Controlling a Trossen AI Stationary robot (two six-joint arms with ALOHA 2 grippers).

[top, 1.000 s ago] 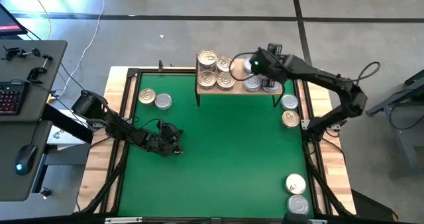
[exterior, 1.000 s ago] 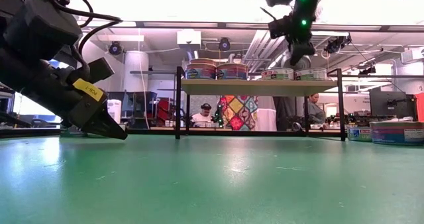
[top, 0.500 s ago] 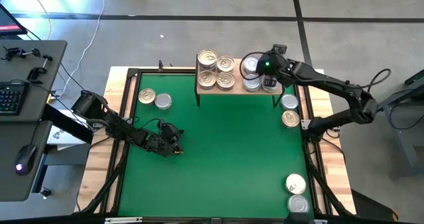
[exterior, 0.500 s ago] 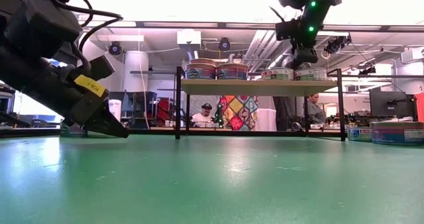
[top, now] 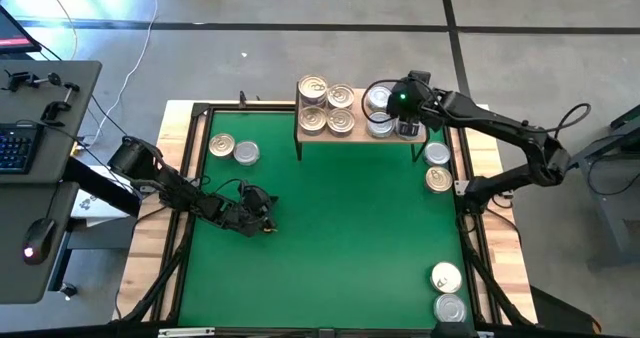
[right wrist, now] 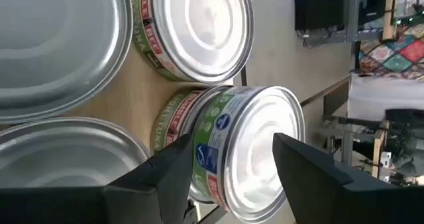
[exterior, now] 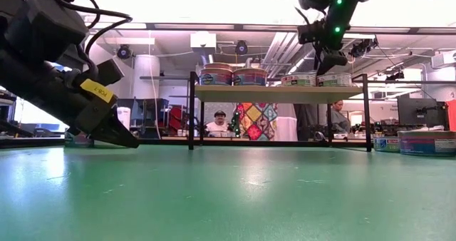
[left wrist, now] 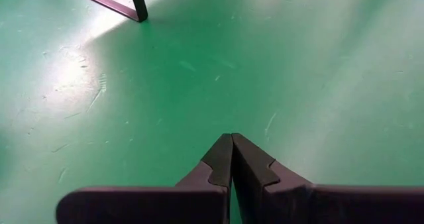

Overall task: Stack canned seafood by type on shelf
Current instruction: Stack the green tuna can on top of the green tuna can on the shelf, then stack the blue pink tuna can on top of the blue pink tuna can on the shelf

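The shelf (top: 360, 134) stands at the mat's far edge. On its left half are golden-lidded cans (top: 327, 106), one lying on another (exterior: 216, 68). On its right half are silver-lidded cans (top: 378, 100). My right gripper (top: 408, 124) hovers over the shelf's right end, open. In the right wrist view its fingers (right wrist: 173, 174) stand on either side of a silver can (right wrist: 255, 154) that rests on another can (right wrist: 173, 118). My left gripper (top: 266, 228) is shut, with its tips low over the mat (left wrist: 232, 139) at the left.
Loose cans lie on the green mat (top: 330, 238): two at the far left (top: 233, 149), two by the right edge (top: 437, 167), two at the near right corner (top: 447, 290). The shelf's black legs (exterior: 191, 113) stand on the mat. A person (exterior: 221, 123) sits in the room behind.
My right gripper has come down a little over the shelf and turned slightly. Its fingers have spread apart in the low view. The left arm has kept still.
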